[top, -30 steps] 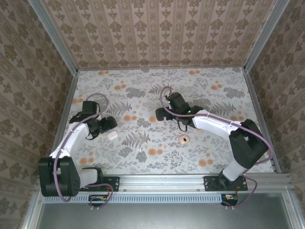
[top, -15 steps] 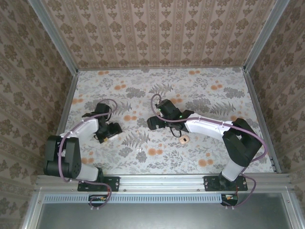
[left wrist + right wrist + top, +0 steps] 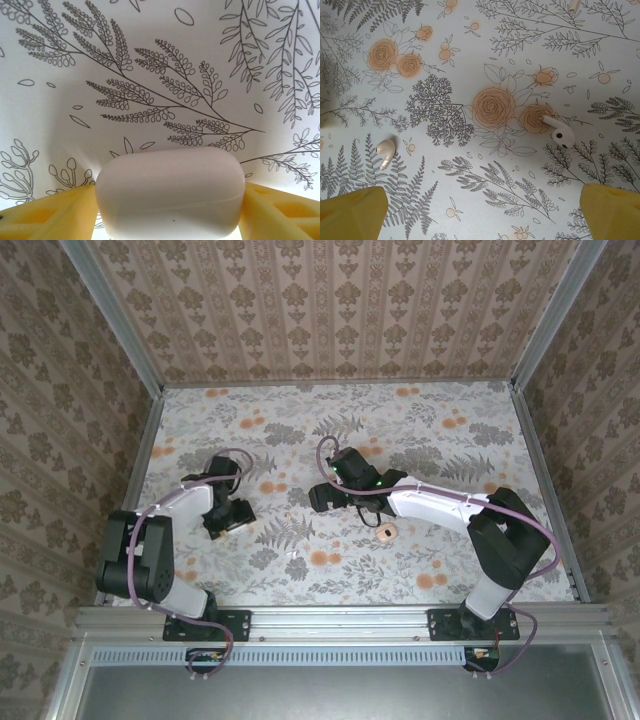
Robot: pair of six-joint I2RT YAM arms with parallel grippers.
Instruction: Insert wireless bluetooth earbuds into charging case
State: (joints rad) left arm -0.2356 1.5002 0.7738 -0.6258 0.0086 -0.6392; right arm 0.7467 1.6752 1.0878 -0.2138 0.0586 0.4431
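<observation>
Between cropped fingers (image 3: pixel 50 215) of left claw (image 3: pixel 170 220) | charging case (image 3: pixel 170 192) | grip contact unclear

Charging case (image 3: pixel 170 192) on the desk (image 3: pixel 150 60), bottom centre between the left claw's (image 3: pixel 170 220) fingers; in the right wrist view, one earbud (image 3: pixel 385 152) lower left, the other earbud (image 3: pixel 559 131) centre right.

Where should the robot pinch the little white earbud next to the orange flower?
Probably across its round head, coming straight down from above. The earbud lies flat on the table with its thin stem pointing sideways, so the head is the fattest part to pinch.
</observation>
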